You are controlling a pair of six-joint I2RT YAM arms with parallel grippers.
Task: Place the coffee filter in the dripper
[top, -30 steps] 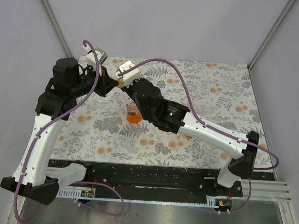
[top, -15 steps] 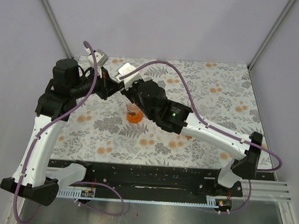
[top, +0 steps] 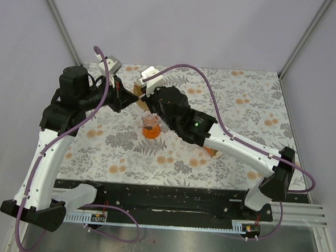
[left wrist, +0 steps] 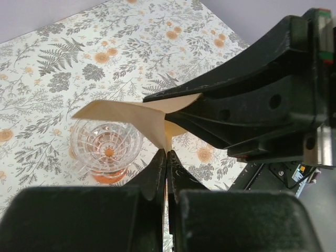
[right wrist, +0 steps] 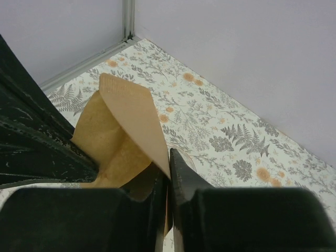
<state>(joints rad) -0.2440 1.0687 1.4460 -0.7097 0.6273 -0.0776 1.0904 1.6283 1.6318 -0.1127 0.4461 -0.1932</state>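
Coffee filter [left wrist: 137,112] edges pinched by left gripper [left wrist: 167,155], right gripper [right wrist: 169,158]; dripper [left wrist: 106,153] near.

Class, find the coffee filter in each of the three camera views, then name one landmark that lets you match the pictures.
Top external: the coffee filter is a small tan patch left of centre, up-left of the dripper.
Left wrist: the coffee filter is a folded tan sheet at centre, just above the dripper.
Right wrist: the coffee filter is a large tan fold, centre-left.
Shared landmark: the floral table cover.

The left arm [top: 41,152] and right arm [top: 241,149] reach inward, wrists nearly meeting, both pairs of jaws pinched together.
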